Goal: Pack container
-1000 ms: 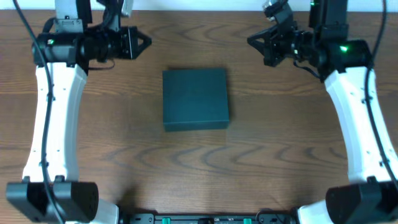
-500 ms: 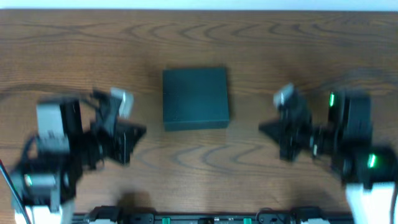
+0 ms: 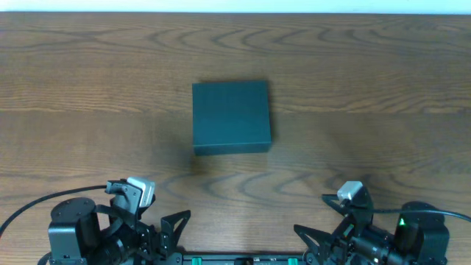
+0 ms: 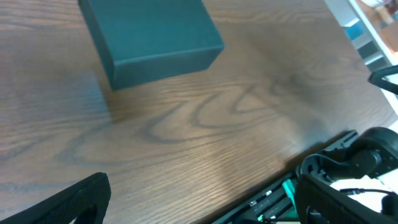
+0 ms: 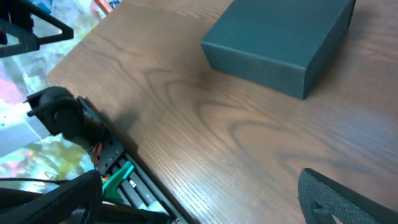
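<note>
1. The box (image 3: 231,116) is seen in the middle of the counter (image 3: 88,88). It is lying flat and closed.
2. Nothing else is seen on the counter. No packets or other things to be packed can be found in any view.
3. What is inside the box cannot be seen, because the top is down.
4. The left pincer (image 3: 175,228) is held low at the near edge of the counter, well apart from the box. Its fingers (image 4: 81,199) are spread wide in the left wrist view, and nothing is held between them.
5. The right pincer (image 3: 303,239) is held low at the near edge too, on the other side, and is also well apart from the box. Its fingers (image 5: 348,199) are spread wide, and nothing is pinched there either.
6. The box is not touched by either arm.
7. From all this, the packing is judged to be done, or very nearly done. The box is closed, nothing is left out beside it, and both arms are tucked by their bases.
8. No step that is left can be made out. If anything is left, it may only be for the arms to be parked.
</note>
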